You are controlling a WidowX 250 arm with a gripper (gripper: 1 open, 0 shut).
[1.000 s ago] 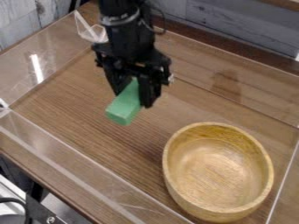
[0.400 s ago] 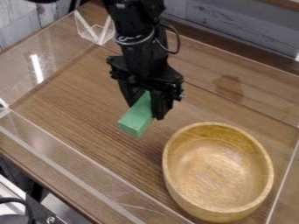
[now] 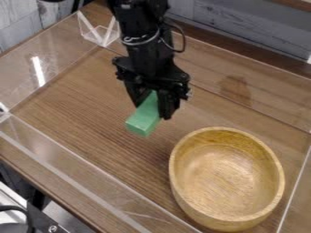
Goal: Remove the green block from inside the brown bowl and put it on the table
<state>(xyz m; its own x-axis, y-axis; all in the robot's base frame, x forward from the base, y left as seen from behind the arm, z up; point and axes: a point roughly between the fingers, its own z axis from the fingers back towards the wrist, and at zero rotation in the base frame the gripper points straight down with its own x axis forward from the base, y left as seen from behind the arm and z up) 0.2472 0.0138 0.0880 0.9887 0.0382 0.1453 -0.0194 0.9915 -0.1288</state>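
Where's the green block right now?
The green block hangs tilted in the shut hand, above the table, just up and left of the empty brown bowl.

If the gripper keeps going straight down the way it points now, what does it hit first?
Most likely the bare table, with the green block held in the gripper touching down before the fingers. The brown bowl sits off to the side, apparently out of that line, though depth is hard to judge from one view.
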